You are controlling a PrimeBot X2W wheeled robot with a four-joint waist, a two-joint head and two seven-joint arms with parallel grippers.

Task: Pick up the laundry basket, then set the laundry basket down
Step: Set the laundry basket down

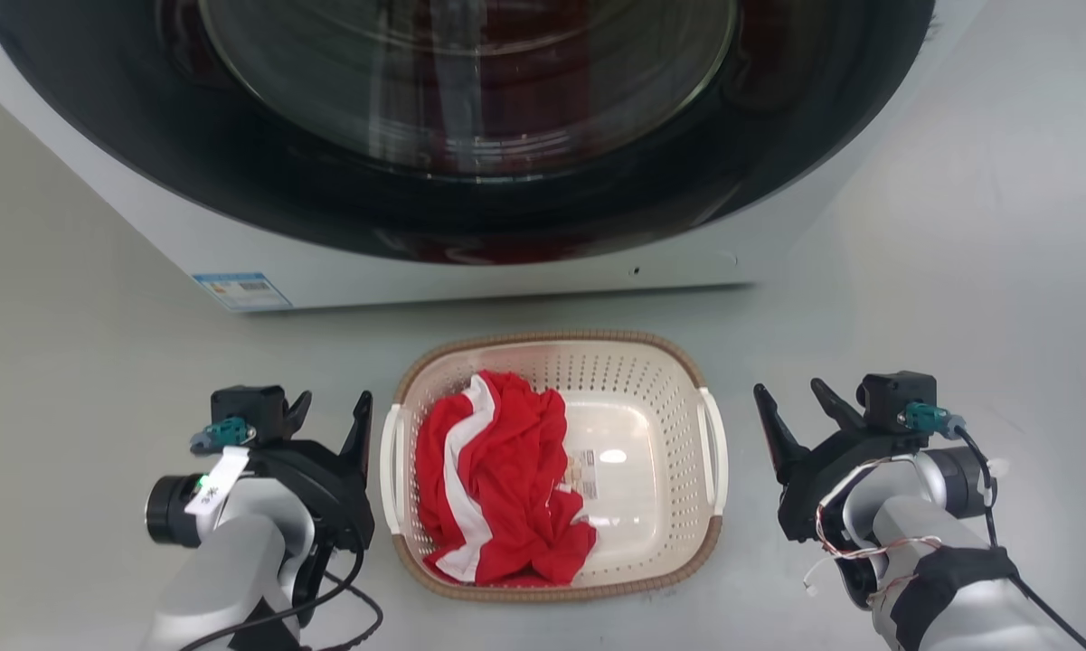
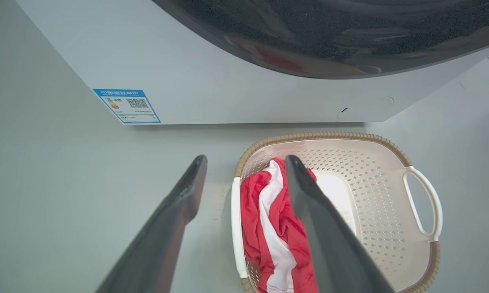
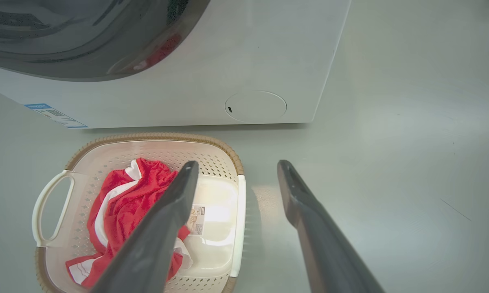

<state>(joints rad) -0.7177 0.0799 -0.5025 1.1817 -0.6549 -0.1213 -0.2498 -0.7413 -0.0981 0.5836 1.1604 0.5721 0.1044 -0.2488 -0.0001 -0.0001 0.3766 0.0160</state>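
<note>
One laundry basket (image 1: 651, 389), one red-white garment (image 1: 497, 470) inside. Left end effector (image 1: 333, 402), right end effector (image 1: 788, 391): both splayed, empty.

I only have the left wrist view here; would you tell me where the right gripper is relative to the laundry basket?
Observer: The right gripper is open, beside the laundry basket's right handle, apart from it.
Operator: Does it line up with that handle?
Observer: In its wrist view, one finger overlaps the basket's inside, the other the floor outside.
Operator: Anything on the base?
Observer: A small label, beside the red and white garment.
</note>
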